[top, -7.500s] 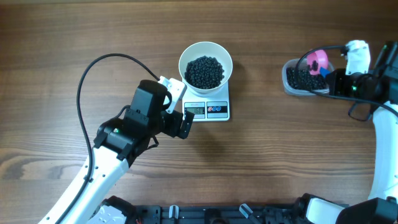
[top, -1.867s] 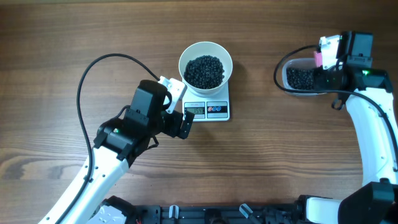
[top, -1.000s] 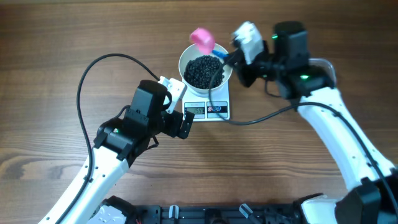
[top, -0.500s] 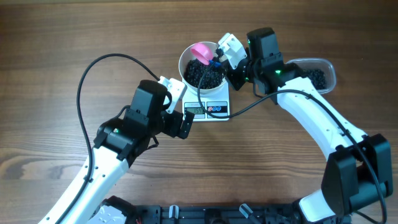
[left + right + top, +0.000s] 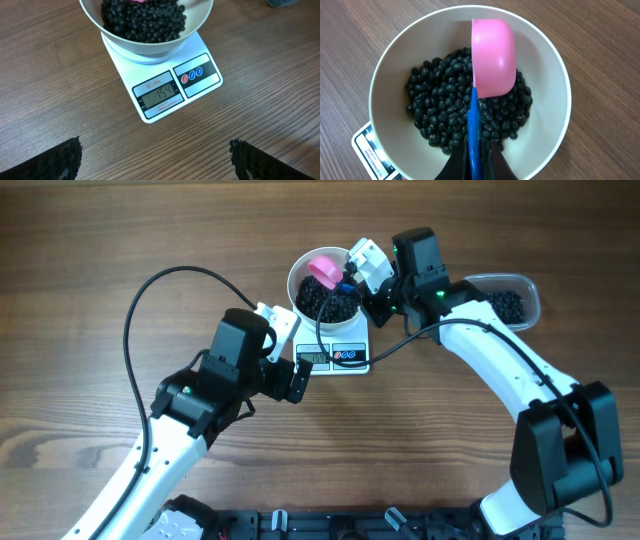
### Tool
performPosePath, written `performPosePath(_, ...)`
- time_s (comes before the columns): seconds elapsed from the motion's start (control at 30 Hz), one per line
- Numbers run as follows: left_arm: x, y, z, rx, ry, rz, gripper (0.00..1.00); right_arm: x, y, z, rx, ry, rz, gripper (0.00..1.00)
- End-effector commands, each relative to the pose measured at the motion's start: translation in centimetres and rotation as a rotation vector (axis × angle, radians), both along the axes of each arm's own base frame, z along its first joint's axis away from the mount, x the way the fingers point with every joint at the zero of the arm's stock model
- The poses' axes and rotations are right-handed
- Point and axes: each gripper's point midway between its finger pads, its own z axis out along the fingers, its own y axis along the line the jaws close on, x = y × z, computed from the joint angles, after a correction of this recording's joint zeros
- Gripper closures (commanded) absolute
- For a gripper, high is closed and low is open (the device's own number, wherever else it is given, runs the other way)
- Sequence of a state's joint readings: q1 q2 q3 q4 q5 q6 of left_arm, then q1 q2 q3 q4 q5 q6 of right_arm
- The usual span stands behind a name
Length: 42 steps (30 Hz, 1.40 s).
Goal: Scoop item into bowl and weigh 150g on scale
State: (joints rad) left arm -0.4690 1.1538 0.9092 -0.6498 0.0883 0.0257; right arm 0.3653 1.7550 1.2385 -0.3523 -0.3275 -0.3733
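The white bowl (image 5: 292, 284) (image 5: 150, 47) (image 5: 390, 90) stands on the white scale (image 5: 346, 357) (image 5: 200, 82) (image 5: 370, 145), holding a heap of black beans (image 5: 336, 304) (image 5: 142, 22) (image 5: 440, 107). The scale's display (image 5: 160, 93) reads 154. My right gripper (image 5: 354, 281) (image 5: 474, 157) is shut on the blue handle of a pink scoop (image 5: 323, 268) (image 5: 492, 55). The scoop's cup lies bottom-up over the beans inside the bowl. My left gripper (image 5: 290, 370) (image 5: 155, 165) hangs open over bare wood just in front of the scale, holding nothing.
A clear plastic tub (image 5: 525, 284) with more black beans sits to the right of the scale, partly under the right arm. The left arm's black cable (image 5: 135, 310) loops over the table at the left.
The right arm has swung from the tub to the bowl with the scoop. In the last second the scoop moved from above the far rim down onto the beans. The left arm stayed still.
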Motion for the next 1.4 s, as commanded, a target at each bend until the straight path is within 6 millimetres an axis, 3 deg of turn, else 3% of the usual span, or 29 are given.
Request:
performPosePath(0.0,-0.1,-0.2,0.4,-0.004,-0.015,-0.022,0.00,-0.5,1.0,-0.7,0.005,0.019,0.043,0.96)
performPosePath(0.3,-0.1,-0.2,0.4,-0.004,-0.015,-0.022,0.00,-2.3,1.6,-1.2,0.081,0.161,0.006,0.96)
performPosePath(0.53,-0.1,-0.2,0.4,-0.004,-0.015,-0.022,0.00,-3.2,2.6,0.2,0.209,0.262,-0.048,0.96)
performPosePath(0.67,-0.1,-0.2,0.4,-0.004,-0.015,-0.022,0.00,-2.7,1.7,0.9,0.280,0.335,-0.167,0.96)
performPosePath(0.8,-0.1,-0.2,0.4,-0.004,-0.015,-0.022,0.00,-3.2,1.7,2.3,0.418,0.440,-0.165,0.96)
performPosePath(0.93,-0.1,-0.2,0.4,-0.004,-0.015,-0.022,0.00,-2.3,-0.2,2.8,0.495,0.505,-0.248,0.96)
performPosePath(1.2,-0.1,-0.2,0.4,-0.004,-0.015,-0.022,0.00,-2.5,-1.1,4.7,0.582,0.522,-0.195,0.96)
performPosePath(1.37,-0.1,-0.2,0.4,-0.004,-0.015,-0.022,0.00,-2.0,-1.9,7.3,0.553,0.371,-0.172,0.96)
